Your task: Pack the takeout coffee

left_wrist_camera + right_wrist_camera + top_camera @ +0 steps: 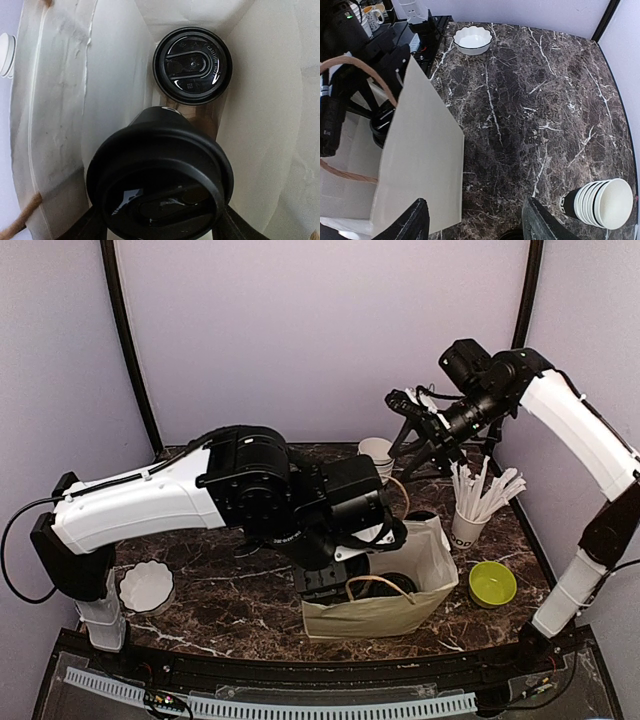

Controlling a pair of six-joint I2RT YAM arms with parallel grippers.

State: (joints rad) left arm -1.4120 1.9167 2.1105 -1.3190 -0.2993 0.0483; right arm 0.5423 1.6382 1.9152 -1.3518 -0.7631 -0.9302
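The paper bag stands open at the table's front centre. My left gripper reaches down into it. In the left wrist view it is shut on a takeout coffee cup, whose black lid fills the lower frame. A second lidded coffee cup stands on the bag's floor just beyond it. My right gripper is raised high at the back right, open and empty; in the right wrist view it hangs over bare marble beside the bag.
A cup of white sticks and a green bowl stand right of the bag. A stack of empty cups is behind it, also in the right wrist view. A white scalloped bowl sits front left.
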